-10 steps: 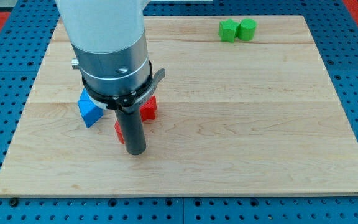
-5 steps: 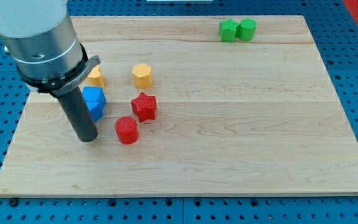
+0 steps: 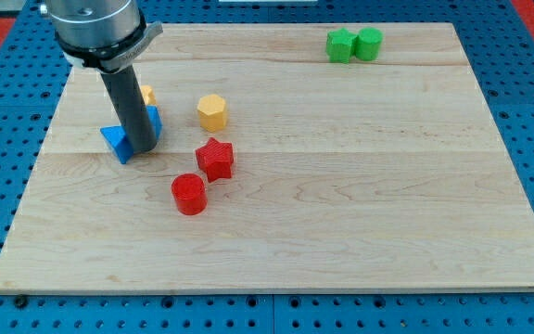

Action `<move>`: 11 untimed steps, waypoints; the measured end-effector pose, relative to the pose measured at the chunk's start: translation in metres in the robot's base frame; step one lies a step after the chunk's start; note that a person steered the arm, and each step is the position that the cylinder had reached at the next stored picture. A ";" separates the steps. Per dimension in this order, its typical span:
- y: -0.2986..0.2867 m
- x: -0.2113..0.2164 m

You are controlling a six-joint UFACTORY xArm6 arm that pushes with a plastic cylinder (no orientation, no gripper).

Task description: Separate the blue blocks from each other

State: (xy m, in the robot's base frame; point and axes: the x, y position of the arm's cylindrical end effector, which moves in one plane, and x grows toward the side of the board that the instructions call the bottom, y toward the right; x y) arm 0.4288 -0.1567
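My tip [image 3: 141,148] stands at the left of the wooden board [image 3: 341,204], in among the blue blocks. One blue block [image 3: 115,142], wedge-like, shows just left of the rod, touching it. A second blue block [image 3: 154,122] shows just right of the rod, partly hidden behind it. The rod covers the spot where the two blue blocks would meet, so I cannot tell whether they touch.
A yellow block [image 3: 146,94] sits just above the blue ones, mostly hidden by the rod. A yellow hexagon block [image 3: 211,112], a red star block [image 3: 215,159] and a red cylinder [image 3: 189,194] lie to the right. Two green blocks [image 3: 341,44] [image 3: 369,43] touch at the top right.
My tip moved left, then toward the view's top, from below the blue blocks into them. One blue block has shifted left of the rod.
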 end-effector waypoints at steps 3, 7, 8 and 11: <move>0.000 -0.024; -0.004 -0.015; -0.016 -0.014; -0.051 -0.014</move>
State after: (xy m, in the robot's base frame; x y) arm 0.4145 -0.2075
